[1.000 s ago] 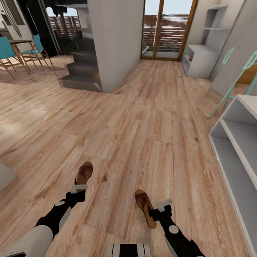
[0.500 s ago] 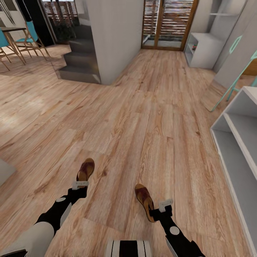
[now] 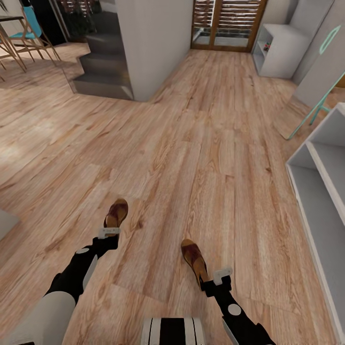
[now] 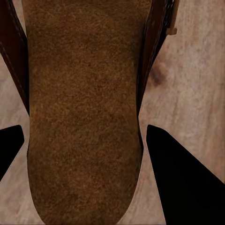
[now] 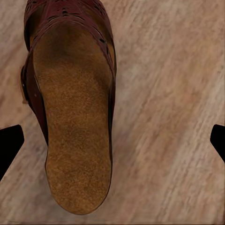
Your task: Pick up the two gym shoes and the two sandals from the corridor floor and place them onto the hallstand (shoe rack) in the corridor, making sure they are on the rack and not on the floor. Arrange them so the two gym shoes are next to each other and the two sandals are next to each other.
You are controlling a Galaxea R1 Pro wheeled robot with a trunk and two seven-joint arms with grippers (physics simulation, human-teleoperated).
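Observation:
Of the two brown sandals, only the right one lies on the corridor floor [image 3: 201,143]. My left gripper [image 3: 109,233] holds the left sandal [image 3: 116,212] up by the heel. In the left wrist view its fingers [image 4: 178,178] press the sides of that sandal's tan footbed [image 4: 84,93], so it is shut on it. My right gripper [image 3: 218,278] is open beside the heel of the right sandal [image 3: 194,257]. In the right wrist view that sandal [image 5: 75,122] lies between the wide-apart fingertips [image 5: 9,145], untouched. The hallstand [image 3: 282,52] stands far off at the back right. The gym shoes are out of view.
A low white shelf bench [image 3: 321,191] runs along the right side, close by. A grey wall block [image 3: 153,48] with dark steps [image 3: 100,72] stands at the back left, and wooden chairs [image 3: 24,38] at the far left. A glazed door [image 3: 225,24] closes the corridor's end.
The head camera has tilted down, so the floor and far furniture slid up in the picture. The right sandal stays where it lay, and the left one has moved with the left gripper.

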